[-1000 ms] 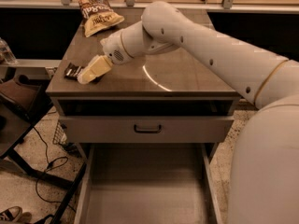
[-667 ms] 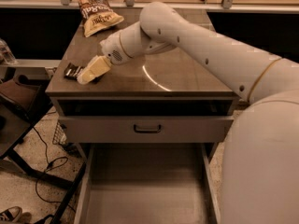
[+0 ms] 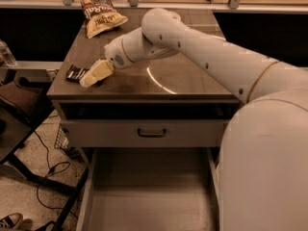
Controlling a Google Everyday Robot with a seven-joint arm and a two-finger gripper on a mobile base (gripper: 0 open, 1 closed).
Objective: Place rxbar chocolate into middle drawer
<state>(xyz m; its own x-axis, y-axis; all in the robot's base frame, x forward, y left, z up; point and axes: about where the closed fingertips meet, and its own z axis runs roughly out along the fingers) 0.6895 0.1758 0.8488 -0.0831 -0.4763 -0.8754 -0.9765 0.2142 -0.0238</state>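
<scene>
**Countertop unchanged over the last second: the bar is not yet lifted**

Brown countertop (image 3: 192,81) fills the upper half of our view, above a closed grey drawer front (image 3: 152,132) with a small dark handle. Below it, at six o'clock in the view, the middle drawer (image 3: 149,196) stands pulled out, its bare grey floor showing and nothing in it.

Our white arm (image 3: 216,61) reaches in from three o'clock and crosses the top toward its nine o'clock edge. Compared with a second ago, we see a slight shift: the elbow and the cream-coloured gripper (image 3: 95,74) sit lower than they did.

At eleven o'clock on the top lies a tan chip bag (image 3: 101,16), well apart from the work and no part of it.

The gripper is low over the surface at nine o'clock, its tip touching or overlapping the right end of the rxbar chocolate (image 3: 74,73). Whether it is spread, pressed together or already pinching the wrapper, we cannot tell. The bar lies flat on the countertop near the left edge, in the same spot as before.

So we cannot say whether the grasp has begun. Lifting the bar and carrying it toward six o'clock and down into the open drawer are not yet done. A flat wrapper lying close to the edge could slide away from a poor grip.
</scene>
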